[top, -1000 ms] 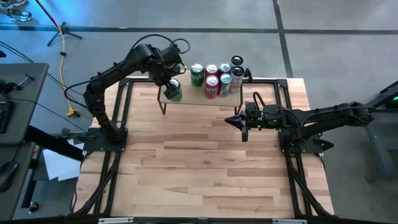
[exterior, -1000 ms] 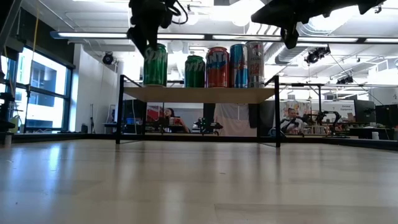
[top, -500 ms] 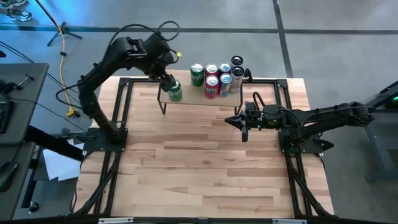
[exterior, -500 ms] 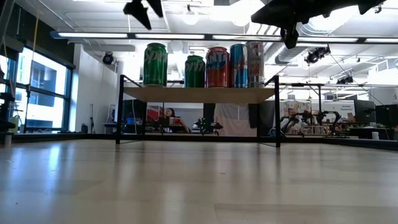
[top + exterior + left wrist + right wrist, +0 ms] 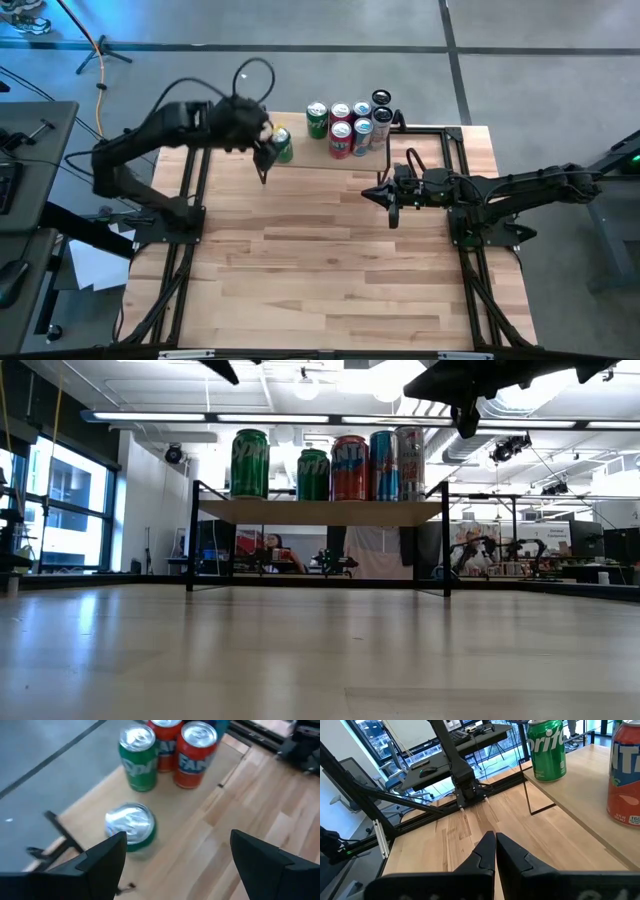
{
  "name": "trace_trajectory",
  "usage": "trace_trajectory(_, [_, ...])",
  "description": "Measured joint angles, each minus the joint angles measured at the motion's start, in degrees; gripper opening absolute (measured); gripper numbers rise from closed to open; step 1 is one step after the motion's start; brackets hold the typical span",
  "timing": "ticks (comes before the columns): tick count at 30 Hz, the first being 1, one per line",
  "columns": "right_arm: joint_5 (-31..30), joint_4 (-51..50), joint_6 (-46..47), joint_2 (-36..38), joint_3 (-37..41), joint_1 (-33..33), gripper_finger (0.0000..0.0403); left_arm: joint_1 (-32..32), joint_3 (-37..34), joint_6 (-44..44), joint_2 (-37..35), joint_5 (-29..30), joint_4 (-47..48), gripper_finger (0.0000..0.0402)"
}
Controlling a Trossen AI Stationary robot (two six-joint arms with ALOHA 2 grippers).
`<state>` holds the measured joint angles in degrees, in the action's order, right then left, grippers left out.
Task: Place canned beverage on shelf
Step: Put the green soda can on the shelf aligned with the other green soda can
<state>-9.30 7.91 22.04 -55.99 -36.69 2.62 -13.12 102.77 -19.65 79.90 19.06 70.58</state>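
Observation:
A green can (image 5: 282,145) stands upright on the left end of the shelf (image 5: 312,153), a small light-wood board on thin black legs. In the left wrist view the green can (image 5: 131,826) shows its silver top, and in the low view the green can (image 5: 249,463) rests by its base on the shelf (image 5: 320,511). My left gripper (image 5: 175,865) hangs open above and just left of it, touching nothing; in the high view my left gripper (image 5: 265,158) is beside the can. My right gripper (image 5: 495,851) is shut and empty, in front of the shelf's right end.
Several more cans stand on the shelf's right part: a green one (image 5: 317,118), red ones (image 5: 340,132), and blue and silver ones (image 5: 363,122). Black frame rails (image 5: 190,230) run along both table sides. The bare wood tabletop (image 5: 320,270) stretches toward the near edge.
My left gripper, open throughout, has risen off the green can, tipping from pointing down to slanting. The can stays upright on the shelf. My right arm has kept still.

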Motion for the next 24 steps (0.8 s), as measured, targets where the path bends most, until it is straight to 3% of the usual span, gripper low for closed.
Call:
trace_trajectory(6, [0.0,0.0,0.0,0.0,0.0,0.0,0.0000,2.1,-20.0,-8.5,-8.9,0.5,-11.0,0.0310])
trace_trajectory(11, [-0.4,0.0,0.0,0.0,0.0,0.0,0.0000,2.5,-30.6,-18.2,-12.5,4.9,-13.0,0.0310])
trace_trajectory(17, [-1.7,0.0,0.0,0.0,0.0,0.0,0.0000,2.5,-37.1,-27.4,-12.5,7.2,-15.5,0.0310])
trace_trajectory(24, [-1.7,0.0,0.0,0.0,0.0,0.0,0.0000,2.5,-38.6,-29.8,-10.2,3.9,-19.9,0.0310])
